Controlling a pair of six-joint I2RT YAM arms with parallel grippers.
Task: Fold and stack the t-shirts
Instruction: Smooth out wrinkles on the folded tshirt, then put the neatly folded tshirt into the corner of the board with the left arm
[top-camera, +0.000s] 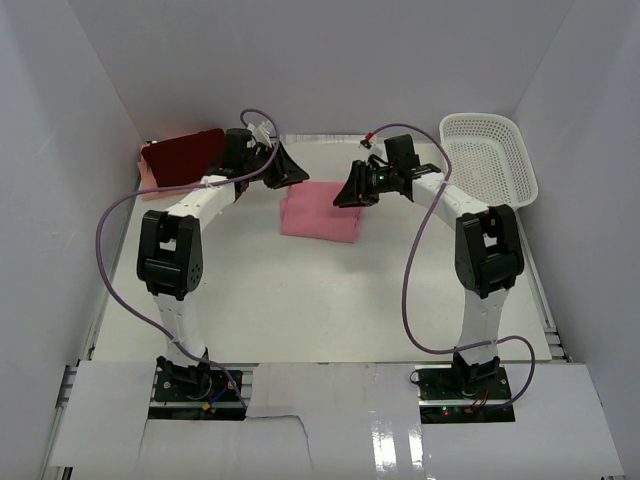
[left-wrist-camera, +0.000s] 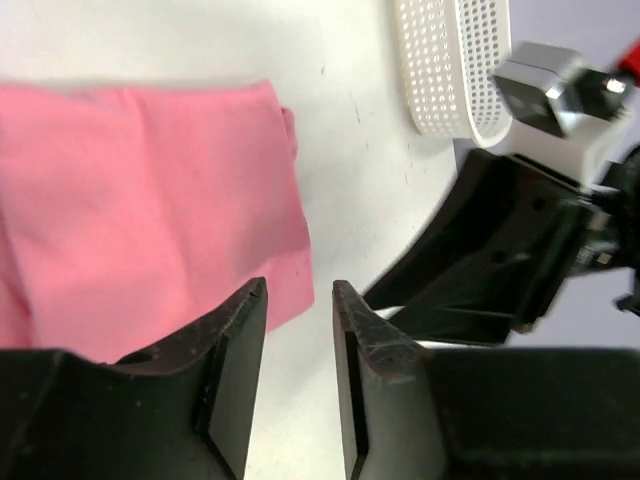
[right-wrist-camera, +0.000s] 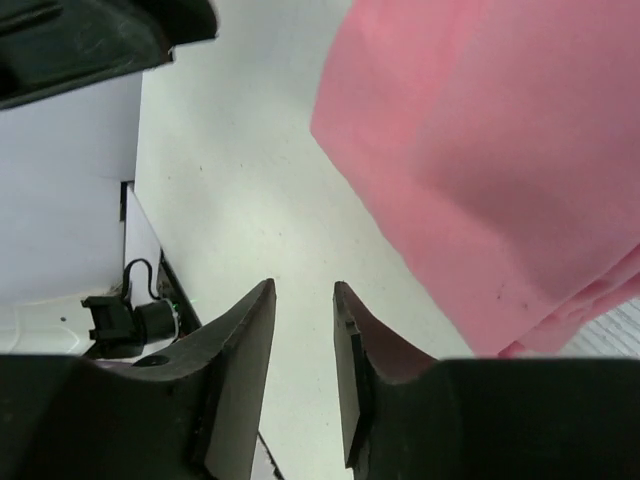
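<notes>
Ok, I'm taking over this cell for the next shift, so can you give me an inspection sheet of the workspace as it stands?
Surface: white table, no spills seen.
Job's things: salmon-pink t-shirt folded at centre; dark red t-shirt at the far left, a paler pink cloth edge beside or under it.
Clutter: white mesh basket far right, empty.
Grippers: left gripper and right gripper both open, holding nothing, near the pink shirt's far corners.
Cables: purple cables loop beside each arm, off the shirts.
Surroundings: plain white walls; nothing else seen.
</notes>
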